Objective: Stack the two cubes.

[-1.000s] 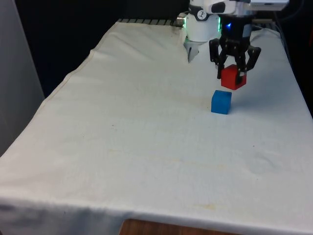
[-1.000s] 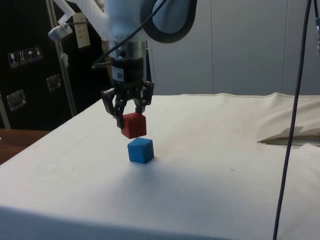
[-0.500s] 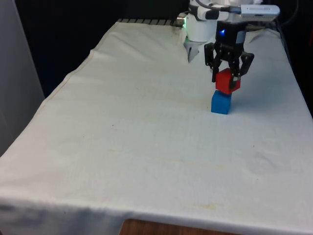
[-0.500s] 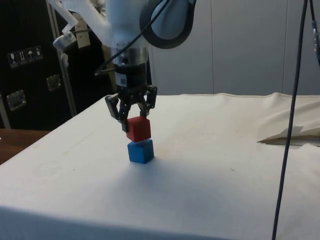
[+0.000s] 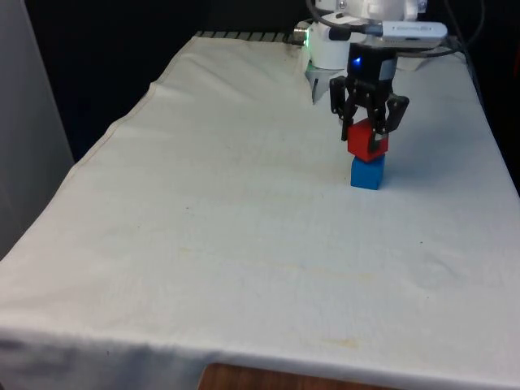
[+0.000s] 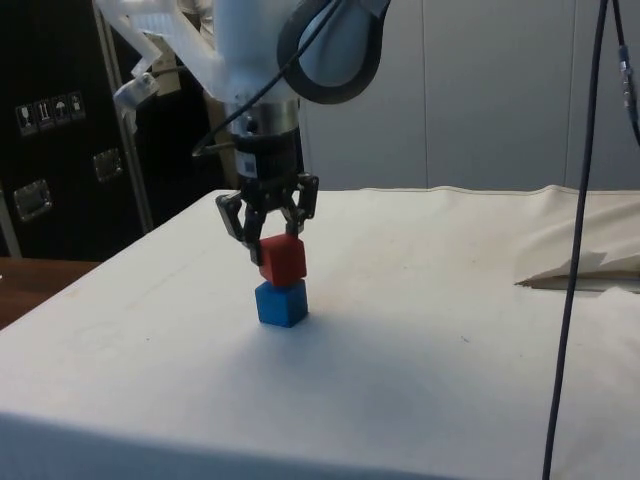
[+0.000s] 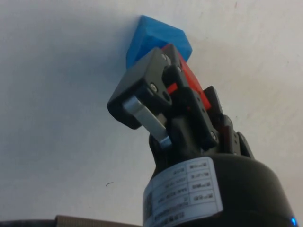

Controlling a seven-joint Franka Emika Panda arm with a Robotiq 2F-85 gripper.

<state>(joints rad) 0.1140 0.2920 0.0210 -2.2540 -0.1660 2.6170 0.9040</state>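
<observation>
My claw (image 5: 367,136) is closed on the red cube (image 5: 366,143), one finger pressed against each of two opposite faces. In the side view the claw (image 6: 271,248) grips the upper part of the red cube (image 6: 283,261), and the cube's lower part hangs free below the fingertips.

The blue cube (image 5: 367,173) stands on the desk (image 5: 244,227), on its white cloth, toward the far end and on the front view's right. The red cube now sits directly over it. A second ago I held the red cube well above and off to the front view's right of the blue one, with clear cloth showing between them. Half a second ago it had come across and down to just above the blue cube. Now it has come lower still, and its bottom face appears to meet the top of the blue cube (image 6: 280,303); I cannot tell for certain whether they touch or a thin gap is left.

The red cube sits a little turned against the blue one, so their edges do not line up exactly. From the wrist, the blue cube (image 7: 156,42) shows beyond my finger (image 7: 142,94), with a strip of the red cube (image 7: 191,82) between the finger and the rest of the claw.

The blue cube has kept its place throughout.
</observation>
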